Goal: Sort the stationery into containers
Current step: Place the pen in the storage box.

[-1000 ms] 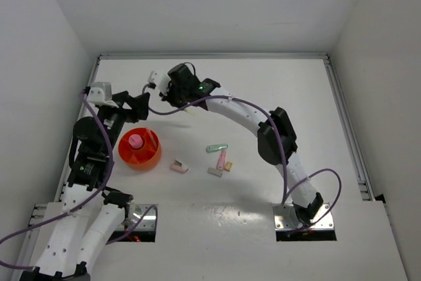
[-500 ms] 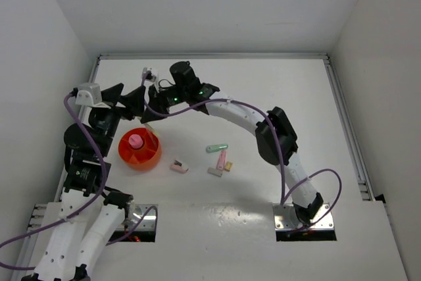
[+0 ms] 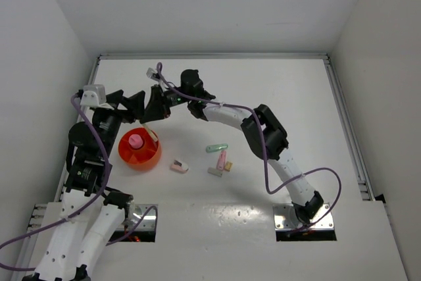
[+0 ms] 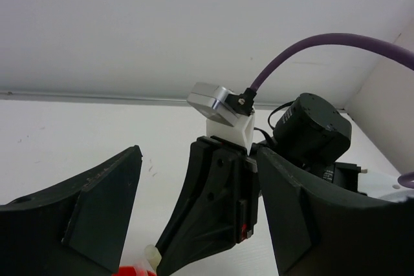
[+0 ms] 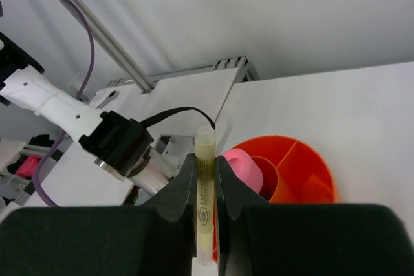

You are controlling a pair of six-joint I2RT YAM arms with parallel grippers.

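My right gripper is shut on a thin yellow-green pen, held lengthwise between its fingers. The pen's end hangs just above the far rim of the orange divided bowl. In the top view this gripper hovers at the bowl's far edge. A pink-capped tube stands in the bowl's centre. My left gripper is open, and the right gripper's black body sits beyond its fingertips. A mint-green marker, a pink marker and small erasers lie on the table to the right.
The two arms crowd together over the far left of the table, their purple cables looping above. A white eraser and a yellow one lie by the pink marker. White walls enclose the table on three sides.
My right gripper has carried the pen left and nearer, up and toward the bowl's far rim. The left gripper has shifted slightly and stays open.
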